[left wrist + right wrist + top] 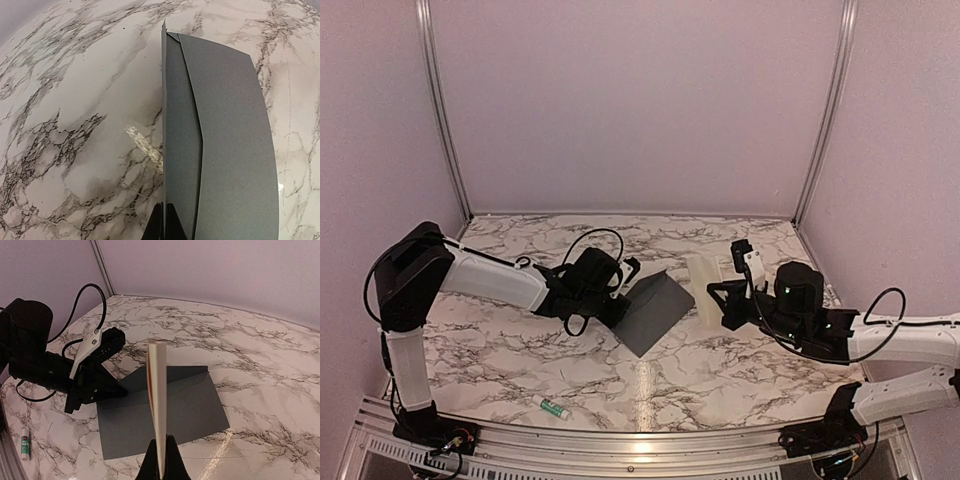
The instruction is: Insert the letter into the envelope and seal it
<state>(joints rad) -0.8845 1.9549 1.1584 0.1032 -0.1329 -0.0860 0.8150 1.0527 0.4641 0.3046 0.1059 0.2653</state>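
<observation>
Presently pinching envelope [655, 312] by flap edge in left gripper [625, 290], mid-frame, body resting on table [520, 350]. Clamping letter [700, 285] edge-on in right gripper [718, 295], centre-right. Likely light, floppy, easily creased; best taken at edges, near corner, sliding in gently.

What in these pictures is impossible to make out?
Right wrist view: the thin cream paper letter shows only its edge, hiding any writing.
Every view: the dark grey paper envelope hides its inside behind its faces.
Top view: the small white-and-green tube is too small to read.
</observation>
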